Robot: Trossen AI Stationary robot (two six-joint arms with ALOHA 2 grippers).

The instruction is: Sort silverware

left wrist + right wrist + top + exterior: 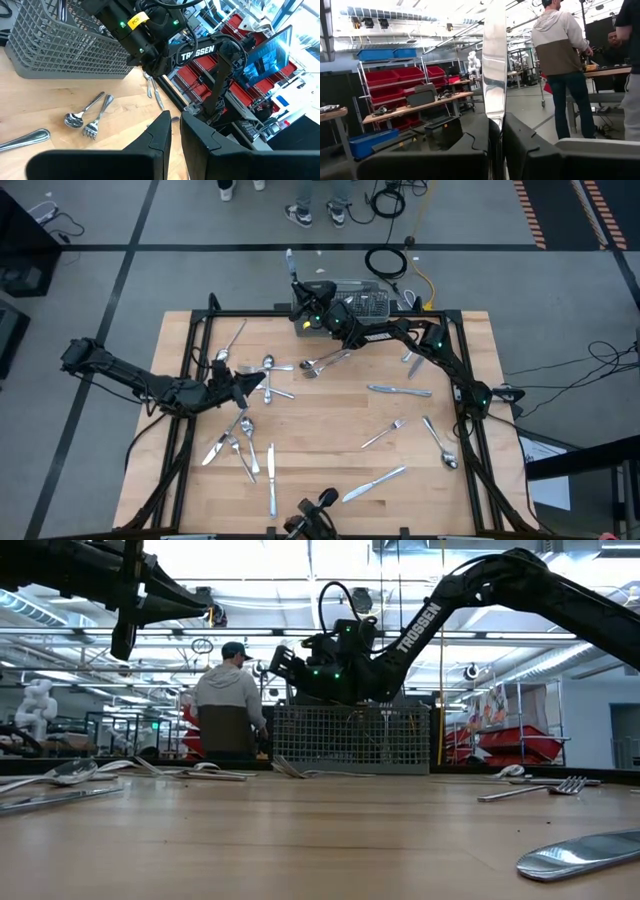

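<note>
Knife (495, 60) clamped upright in right gripper (497, 131) w/ blade up, likely for drop into basket (350, 737) | left gripper (174, 131) idle over table (330, 450), fingers nearly together, empty.

Right gripper (296, 288) stands at the basket's (372, 304) left end, a knife (494, 60) upright between its fingers. Left gripper (262, 379) hovers over the table (330, 470) — spoon (80, 114) and fork (96, 120) lie ahead, basket beyond.
</note>
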